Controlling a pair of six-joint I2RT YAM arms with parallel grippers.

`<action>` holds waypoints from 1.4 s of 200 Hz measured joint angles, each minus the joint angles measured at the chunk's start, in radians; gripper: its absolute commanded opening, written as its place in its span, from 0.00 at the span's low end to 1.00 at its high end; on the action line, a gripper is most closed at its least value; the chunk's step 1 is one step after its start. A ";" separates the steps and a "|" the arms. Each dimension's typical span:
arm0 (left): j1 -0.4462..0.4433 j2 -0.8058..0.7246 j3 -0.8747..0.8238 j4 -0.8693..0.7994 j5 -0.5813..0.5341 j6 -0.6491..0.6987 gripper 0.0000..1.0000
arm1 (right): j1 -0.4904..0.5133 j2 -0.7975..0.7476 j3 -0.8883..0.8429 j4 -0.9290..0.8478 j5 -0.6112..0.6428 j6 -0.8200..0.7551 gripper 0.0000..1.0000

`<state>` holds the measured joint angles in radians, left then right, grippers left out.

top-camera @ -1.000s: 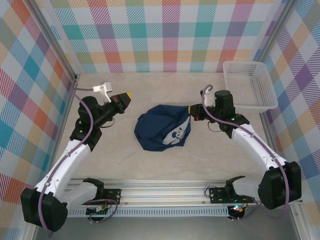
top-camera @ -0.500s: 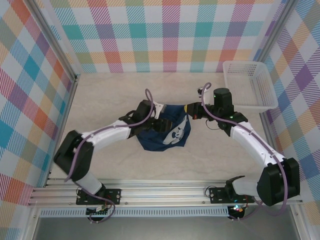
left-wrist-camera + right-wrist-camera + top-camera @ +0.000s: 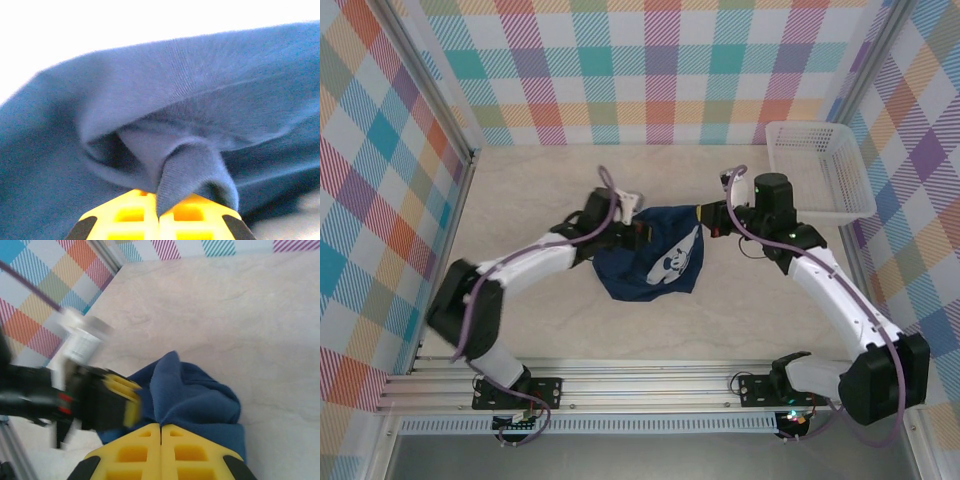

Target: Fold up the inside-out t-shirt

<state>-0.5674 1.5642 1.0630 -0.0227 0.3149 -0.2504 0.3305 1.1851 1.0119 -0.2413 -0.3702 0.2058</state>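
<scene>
Pinching the middle and the upper right corner of the crumpled dark navy cloth t-shirt (image 3: 655, 265), left gripper (image 3: 159, 212) and right gripper (image 3: 160, 427) both sit clenched on fabric.

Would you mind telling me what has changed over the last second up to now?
The left gripper swung in from the far left and shut on a fold near the t-shirt's middle. The right gripper stays clamped on its right edge; the basket has not moved.

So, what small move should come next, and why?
Probably lift both and draw them apart: the left end effector and the right end effector are shut on the middle and the edge of the t-shirt respectively, which lies bunched in a heap and needs spreading before any fold.
</scene>
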 measured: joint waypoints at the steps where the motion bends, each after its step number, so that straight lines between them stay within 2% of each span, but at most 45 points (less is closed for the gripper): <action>1: 0.005 -0.012 -0.005 0.005 0.003 -0.003 0.00 | 0.000 -0.002 0.000 -0.001 0.001 -0.001 0.00; 32: 0.123 -0.329 -0.061 0.150 0.079 -0.129 0.00 | 0.000 -0.066 0.017 0.002 0.046 -0.045 0.00; 53: 0.153 -0.494 -0.090 0.238 0.111 -0.196 0.00 | 0.000 -0.088 0.031 0.019 0.086 -0.071 0.00; 75: 0.161 -0.584 -0.103 0.293 0.145 -0.246 0.00 | 0.000 -0.092 0.037 0.025 0.137 -0.080 0.00; 100: 0.171 -0.599 -0.116 0.317 0.176 -0.293 0.00 | 0.001 -0.064 0.043 0.021 0.198 -0.063 0.00; 141: 0.172 -0.522 -0.119 0.293 0.196 -0.349 0.00 | 0.047 0.087 0.090 -0.060 0.290 -0.044 0.38; 158: 0.172 -0.501 -0.119 0.259 0.196 -0.349 0.00 | 0.134 0.069 0.022 -0.030 0.294 -0.111 0.50; 171: 0.172 -0.492 -0.118 0.239 0.196 -0.349 0.00 | 0.226 0.006 -0.060 0.021 0.252 -0.175 0.53; 190: 0.172 -0.490 -0.118 0.220 0.196 -0.348 0.00 | 0.357 -0.056 -0.114 0.077 0.166 -0.272 0.54; 210: 0.172 -0.490 -0.118 0.211 0.196 -0.348 0.00 | 0.458 -0.018 -0.097 0.143 0.120 -0.354 0.54; 250: 0.172 -0.490 -0.118 0.208 0.197 -0.344 0.00 | 0.512 0.121 -0.085 0.219 0.113 -0.417 0.54; 264: 0.172 -0.490 -0.118 0.208 0.197 -0.343 0.00 | 0.515 0.153 -0.080 0.232 0.133 -0.424 0.48; 280: 0.172 -0.490 -0.118 0.208 0.197 -0.340 0.00 | 0.515 0.174 -0.074 0.253 0.165 -0.431 0.34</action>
<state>-0.3954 1.0744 0.9451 0.1848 0.5117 -0.5903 0.8459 1.3590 0.9379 0.0120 -0.2050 -0.2256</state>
